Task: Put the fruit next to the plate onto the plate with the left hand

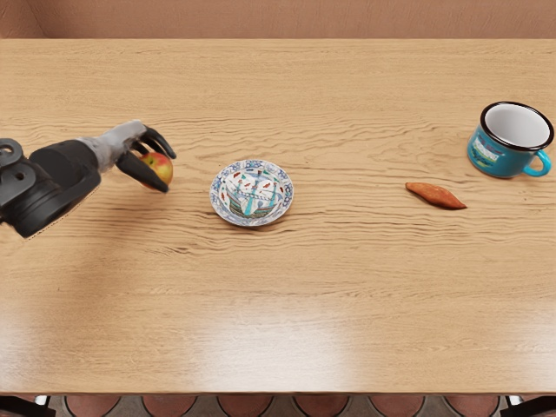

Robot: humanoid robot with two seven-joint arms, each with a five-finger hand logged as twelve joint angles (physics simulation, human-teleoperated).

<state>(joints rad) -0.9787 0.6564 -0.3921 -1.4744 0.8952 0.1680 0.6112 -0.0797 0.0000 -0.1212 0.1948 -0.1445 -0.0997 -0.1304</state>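
Light wood table (287, 304) — terracotta wall (278, 17) behind, tiled floor (261, 407) below

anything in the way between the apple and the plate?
No. In the head view, only a bare strip of table separates the apple from the plate.

Light wooden tabletop (347, 304) with visible grain and soft sheen; glossy glazed plate (252, 193); shiny enamel-looking mug (508, 139); smooth-skinned apple (160, 164); matt black fingers (159, 142), possibly rubber.
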